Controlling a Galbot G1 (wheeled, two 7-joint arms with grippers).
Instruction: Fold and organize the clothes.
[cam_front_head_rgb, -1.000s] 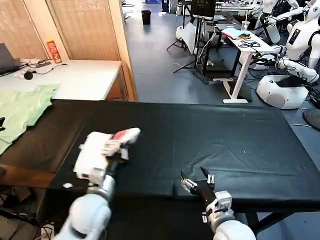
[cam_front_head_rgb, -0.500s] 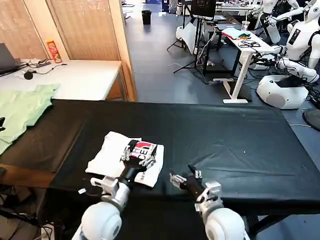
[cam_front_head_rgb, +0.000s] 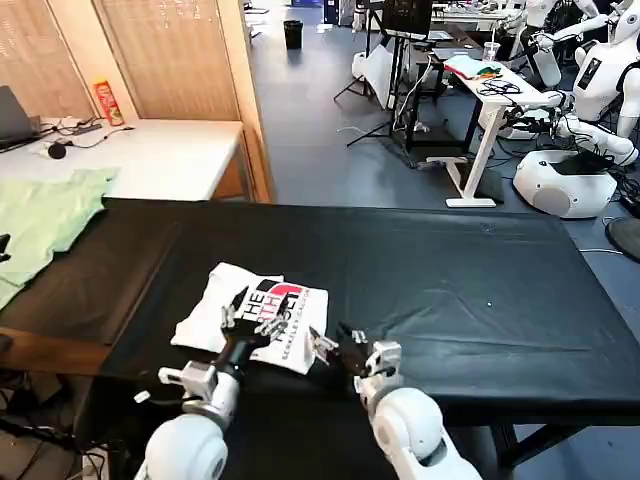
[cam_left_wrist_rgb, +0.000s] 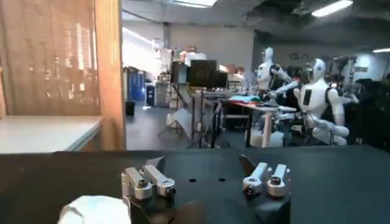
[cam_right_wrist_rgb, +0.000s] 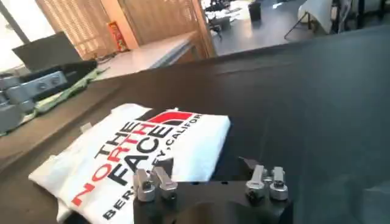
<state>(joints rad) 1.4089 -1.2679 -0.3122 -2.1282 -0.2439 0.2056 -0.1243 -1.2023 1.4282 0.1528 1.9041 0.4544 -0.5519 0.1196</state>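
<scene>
The clothes, a white T-shirt (cam_front_head_rgb: 225, 300), lie folded into a small packet near the front left of the black table (cam_front_head_rgb: 450, 280), red-and-black "THE NORTH FACE" print up. My left gripper (cam_front_head_rgb: 252, 320) hovers over the packet's near part, open, with nothing between its fingers; in its wrist view the left gripper (cam_left_wrist_rgb: 201, 163) faces bare black cloth, with a white bit of the T-shirt (cam_left_wrist_rgb: 94, 211) to one side. My right gripper (cam_front_head_rgb: 335, 345) is open just off the packet's right edge. The right wrist view shows the T-shirt (cam_right_wrist_rgb: 183, 146) directly ahead of the right gripper (cam_right_wrist_rgb: 207, 163).
A light green garment (cam_front_head_rgb: 40, 220) lies on the surface to the left. Behind it stands a white table (cam_front_head_rgb: 150, 155) with a red can (cam_front_head_rgb: 105, 100). Wooden panels, desks and other robots (cam_front_head_rgb: 570, 170) fill the room beyond. The shirt lies close to the table's front edge.
The left gripper laid the T-shirt down, let go and drew back toward me. The right gripper slid left to the packet's right edge.
</scene>
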